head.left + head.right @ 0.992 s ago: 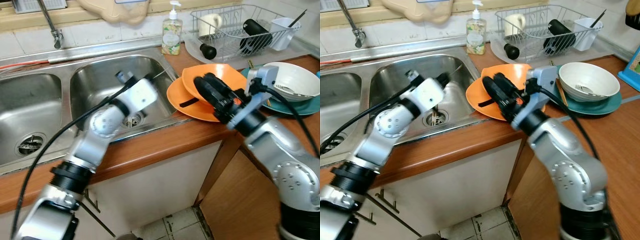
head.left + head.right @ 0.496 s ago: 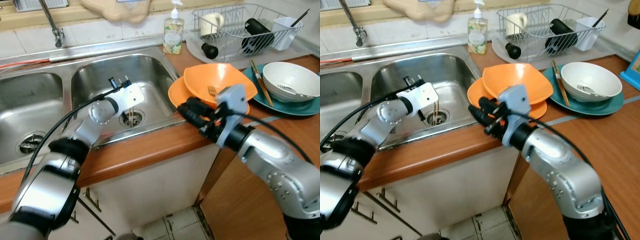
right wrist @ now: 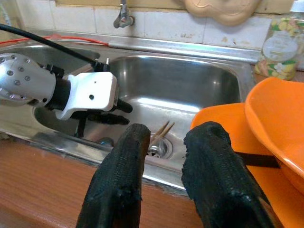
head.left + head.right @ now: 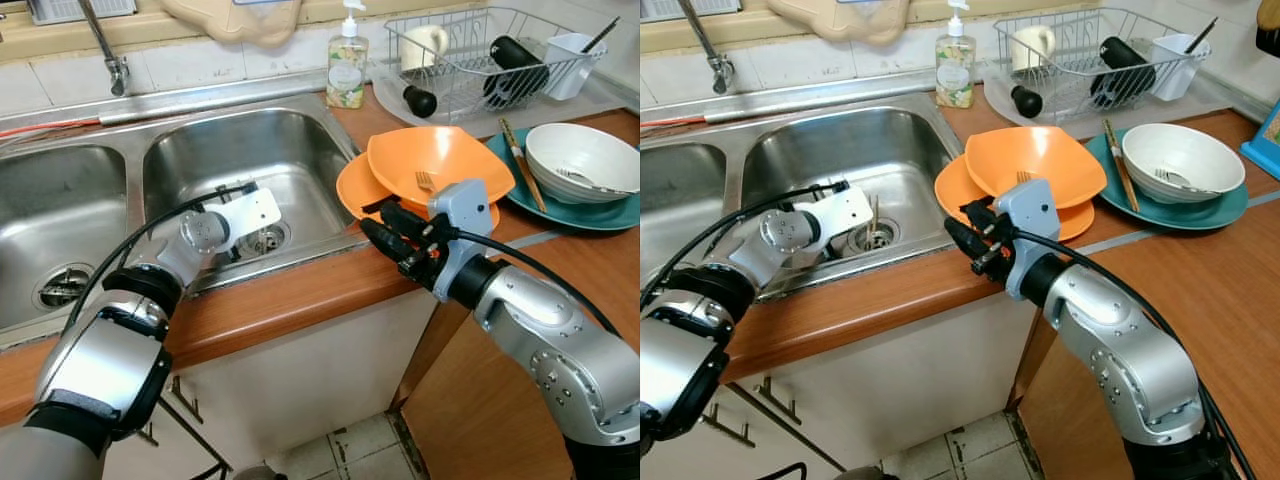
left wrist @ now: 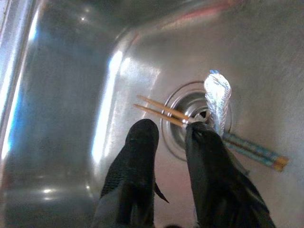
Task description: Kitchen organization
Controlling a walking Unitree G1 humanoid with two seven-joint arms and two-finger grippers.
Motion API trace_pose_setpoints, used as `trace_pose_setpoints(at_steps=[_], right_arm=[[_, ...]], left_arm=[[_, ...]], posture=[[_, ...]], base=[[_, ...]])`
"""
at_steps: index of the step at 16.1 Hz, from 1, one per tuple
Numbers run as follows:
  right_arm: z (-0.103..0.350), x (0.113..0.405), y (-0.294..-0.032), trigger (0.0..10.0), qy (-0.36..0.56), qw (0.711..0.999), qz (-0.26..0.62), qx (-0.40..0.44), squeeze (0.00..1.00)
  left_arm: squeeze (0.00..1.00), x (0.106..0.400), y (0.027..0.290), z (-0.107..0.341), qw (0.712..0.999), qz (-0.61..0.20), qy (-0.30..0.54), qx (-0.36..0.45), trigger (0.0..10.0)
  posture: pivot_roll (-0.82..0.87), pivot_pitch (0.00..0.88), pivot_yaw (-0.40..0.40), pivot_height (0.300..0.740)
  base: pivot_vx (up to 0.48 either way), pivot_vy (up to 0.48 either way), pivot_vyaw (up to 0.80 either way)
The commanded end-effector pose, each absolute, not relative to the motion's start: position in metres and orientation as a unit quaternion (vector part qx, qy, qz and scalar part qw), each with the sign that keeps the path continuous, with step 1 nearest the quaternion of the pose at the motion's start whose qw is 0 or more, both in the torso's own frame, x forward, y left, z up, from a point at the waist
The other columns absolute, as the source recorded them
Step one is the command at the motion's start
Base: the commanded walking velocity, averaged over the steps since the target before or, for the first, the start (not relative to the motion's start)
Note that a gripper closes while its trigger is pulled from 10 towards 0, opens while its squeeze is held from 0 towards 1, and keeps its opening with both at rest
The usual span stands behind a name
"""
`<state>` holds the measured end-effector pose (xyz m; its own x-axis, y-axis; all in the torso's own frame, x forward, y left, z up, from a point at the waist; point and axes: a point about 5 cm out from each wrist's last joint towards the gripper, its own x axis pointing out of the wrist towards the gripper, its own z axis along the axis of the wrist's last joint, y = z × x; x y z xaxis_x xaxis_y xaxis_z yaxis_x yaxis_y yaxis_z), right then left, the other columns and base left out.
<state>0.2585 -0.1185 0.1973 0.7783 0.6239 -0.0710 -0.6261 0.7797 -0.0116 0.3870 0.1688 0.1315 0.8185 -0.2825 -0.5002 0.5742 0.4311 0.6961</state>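
Left gripper (image 5: 164, 137): down in the right-hand sink basin (image 4: 290, 150), centre-left of the head view, jaws spread a little and holding nothing.
Chopsticks (image 5: 159, 110): a wooden pair lying across the drain (image 5: 192, 111) on the basin floor, just past the fingertips; one fingertip (image 5: 199, 130) looks to be touching them.
Spoon (image 5: 217, 97): a metal spoon rests over the same drain, right beside the chopsticks.
Risk at the sink: closing from here could catch only one stick, or nudge the pair down the drain opening; the spoon is close enough to get pinched too.
Right gripper (image 3: 164, 142): hovering at the counter (image 4: 300, 300) edge, centre-right, jaws slightly apart, empty.
Orange plates (image 4: 425, 170): stacked just behind that wrist, a fork (image 4: 424, 181) on top.
Risk on the counter: a backward swing of the right arm could shove the stack.
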Motion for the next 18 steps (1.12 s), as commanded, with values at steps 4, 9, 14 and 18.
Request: trace_pose_setpoints(at_steps=[4, 9, 14, 18], right_arm=[[0.210, 0.263, -0.131, 10.0, -0.024, 0.969, 0.247, 0.005, 0.35], [0.212, 0.274, -0.151, 10.0, -0.044, 0.990, 0.137, 0.010, 1.00], [0.197, 0.279, -0.158, 10.0, -0.009, 0.996, 0.090, -0.019, 0.00], [0.188, 0.284, -0.159, 4.9, 0.016, 0.996, 0.087, 0.017, 0.00]], left_arm=[[0.42, 0.395, 0.166, 0.151, 0.879, -0.222, 0.100, 0.409, 10.0], [0.00, 0.393, 0.153, 0.176, 0.950, -0.222, -0.030, 0.220, 10.0], [0.00, 0.360, 0.134, 0.183, 0.946, -0.290, -0.117, 0.089, 10.0], [0.00, 0.326, 0.118, 0.179, 0.928, -0.347, -0.119, 0.060, 10.0]], posture=[[-0.19, 0.000, 0.061, 0.740], [-0.18, 0.000, 0.049, 0.740], [-0.17, 0.000, 0.033, 0.740], [-0.16, 0.000, 0.034, 0.740]], base=[[0.000, 0.000, 0.00], [0.000, 0.000, 0.00], [0.000, 0.000, 0.00], [0.000, 0.000, 0.00]])
